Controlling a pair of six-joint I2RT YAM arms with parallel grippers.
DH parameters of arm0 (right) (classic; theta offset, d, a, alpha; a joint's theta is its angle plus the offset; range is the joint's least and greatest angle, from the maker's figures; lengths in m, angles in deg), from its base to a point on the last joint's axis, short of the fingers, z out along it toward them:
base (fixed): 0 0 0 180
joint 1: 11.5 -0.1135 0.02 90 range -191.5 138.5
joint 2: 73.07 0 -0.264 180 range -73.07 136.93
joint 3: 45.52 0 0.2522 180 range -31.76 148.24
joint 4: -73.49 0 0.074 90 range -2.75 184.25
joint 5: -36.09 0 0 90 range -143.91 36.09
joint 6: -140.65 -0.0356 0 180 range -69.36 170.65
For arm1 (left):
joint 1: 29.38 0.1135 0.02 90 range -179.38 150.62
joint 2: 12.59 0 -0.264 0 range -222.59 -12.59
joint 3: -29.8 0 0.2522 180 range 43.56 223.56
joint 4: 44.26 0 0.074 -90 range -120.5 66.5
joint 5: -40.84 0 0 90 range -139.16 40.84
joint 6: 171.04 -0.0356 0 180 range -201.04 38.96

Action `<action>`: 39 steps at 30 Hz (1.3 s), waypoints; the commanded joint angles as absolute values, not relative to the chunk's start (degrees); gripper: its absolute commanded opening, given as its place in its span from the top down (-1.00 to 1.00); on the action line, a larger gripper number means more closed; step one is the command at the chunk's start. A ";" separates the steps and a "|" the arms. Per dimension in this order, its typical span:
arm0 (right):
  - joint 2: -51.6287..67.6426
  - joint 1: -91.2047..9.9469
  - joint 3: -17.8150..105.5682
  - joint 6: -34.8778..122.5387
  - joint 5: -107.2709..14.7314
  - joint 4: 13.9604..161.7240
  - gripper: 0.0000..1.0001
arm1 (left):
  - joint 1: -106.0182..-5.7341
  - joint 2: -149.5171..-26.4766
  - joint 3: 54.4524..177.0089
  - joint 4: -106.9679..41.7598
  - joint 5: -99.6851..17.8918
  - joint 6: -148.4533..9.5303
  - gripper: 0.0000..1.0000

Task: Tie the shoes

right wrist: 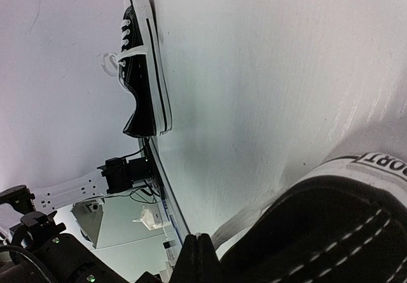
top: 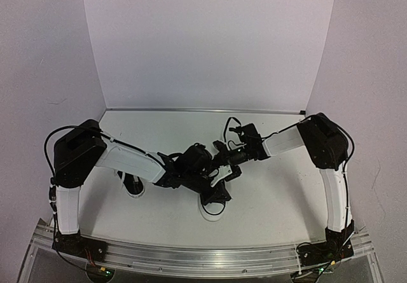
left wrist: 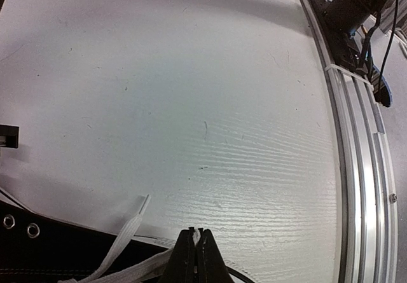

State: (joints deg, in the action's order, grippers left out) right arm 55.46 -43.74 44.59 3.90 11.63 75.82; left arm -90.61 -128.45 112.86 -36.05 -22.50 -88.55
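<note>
Shoes: the centre shoe (top: 215, 204) lies on the counter (top: 280, 194), lengthwise up-down in the top view, directly under the left gripper (left wrist: 196, 233) and right gripper (right wrist: 197, 237), both clenched on its lace (left wrist: 124, 237); the other shoe (top: 133, 186) sits at left.

White table (top: 273, 197), black sneaker (top: 216, 201) centre, second sneaker (top: 134, 184) left

Setting: robotics lab bench. White tabletop (top: 273, 200); plain white backdrop panels (top: 210, 41) on three sides; aluminium rail (top: 203, 254) carrying bolted arm bases (top: 76, 241); loose cabling (top: 46, 149).
</note>
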 commanded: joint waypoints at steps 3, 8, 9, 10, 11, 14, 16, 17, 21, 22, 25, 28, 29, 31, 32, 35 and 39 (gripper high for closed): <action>56.46 -45.21 48.47 4.53 11.54 75.26 1.00 | -92.30 -128.70 114.64 -37.96 -20.35 -88.77 0.98; 55.13 -46.74 48.92 7.34 12.42 78.34 1.00 | -92.09 -125.89 113.43 -38.83 -22.47 -87.28 0.69; 54.71 -46.82 48.92 8.27 12.25 79.92 1.00 | -91.92 -125.20 113.40 -38.33 -22.83 -86.88 0.64; 54.36 -46.88 48.85 9.78 12.13 81.23 1.00 | -91.56 -124.58 113.29 -37.93 -22.95 -86.43 0.60; 53.92 -46.87 48.77 10.91 11.92 82.71 1.00 | -91.06 -123.88 113.22 -37.41 -22.92 -85.68 0.55; 52.62 -46.86 48.18 13.30 11.36 85.60 0.99 | -89.51 -120.74 112.49 -35.72 -22.25 -84.29 0.37; 51.94 -46.97 48.39 14.48 10.83 87.10 0.92 | -88.68 -117.39 110.93 -35.73 -21.93 -83.35 0.24; 51.73 -47.05 48.74 15.10 10.57 87.68 0.91 | -88.09 -115.51 109.80 -36.02 -21.78 -82.78 0.19; 51.79 -47.88 50.58 16.68 10.25 91.46 0.86 | -84.99 -109.45 105.04 -38.25 -21.50 -77.26 0.00; 52.05 -48.30 51.11 16.94 10.13 92.14 0.84 | -84.18 -108.27 103.92 -39.22 -21.54 -75.70 -0.04; 52.78 -49.34 52.68 17.78 10.22 93.64 0.83 | -81.30 -105.08 100.15 -41.21 -22.34 -72.25 -0.11; 53.09 -50.21 53.69 18.48 10.25 94.96 0.77 | -78.75 -103.07 96.94 -43.58 -24.26 -68.77 -0.14; 52.98 -50.42 53.91 18.68 10.24 95.45 0.75 | -78.14 -102.59 96.17 -44.20 -25.12 -67.56 -0.15; 52.30 -50.60 53.95 19.14 10.31 96.17 0.65 | -77.02 -102.08 94.93 -44.36 -27.15 -66.23 -0.16; 51.79 -50.61 54.00 19.33 10.34 96.57 0.57 | -76.63 -102.00 94.53 -44.43 -28.04 -65.55 -0.16; 49.61 -50.51 53.96 20.20 9.66 98.01 0.24 | -75.47 -102.92 93.69 -44.72 -30.50 -63.61 -0.20; 45.62 -49.63 52.68 20.70 8.36 99.23 -0.03 | -74.36 -106.17 95.17 -43.90 -29.85 -61.74 -0.20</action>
